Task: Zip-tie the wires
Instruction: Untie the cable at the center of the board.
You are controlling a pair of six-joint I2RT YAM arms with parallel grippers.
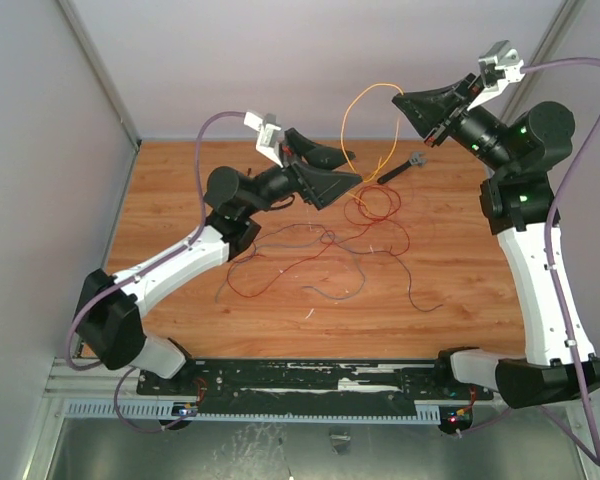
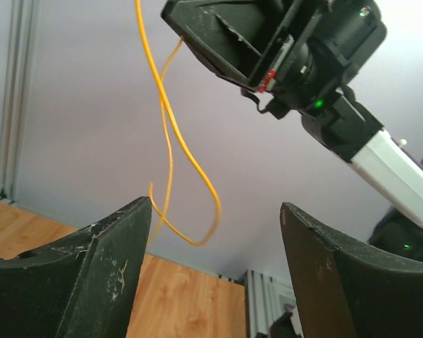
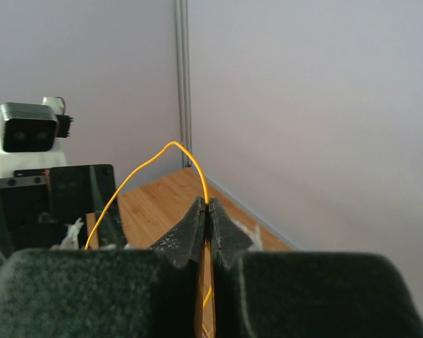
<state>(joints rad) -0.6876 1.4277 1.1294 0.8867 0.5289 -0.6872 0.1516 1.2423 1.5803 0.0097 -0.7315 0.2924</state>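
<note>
Thin red and grey wires (image 1: 320, 245) lie tangled on the table (image 1: 160, 180), one orange strand (image 3: 171, 144) raised

Left fingers (image 2: 92, 267) apart, right fingers (image 3: 185, 239) together

No readable text, label, brand or number shows anywhere.

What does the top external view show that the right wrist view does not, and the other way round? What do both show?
Only the top external view: the loose tangle of thin red and dark wires lying on the wooden table, and the short black tool with a grey head beyond it. Only the right wrist view: close up, the right gripper shut on the thin orange wire, no gap at its fingertips. Both: that gripper holding the orange wire above the table.
</note>
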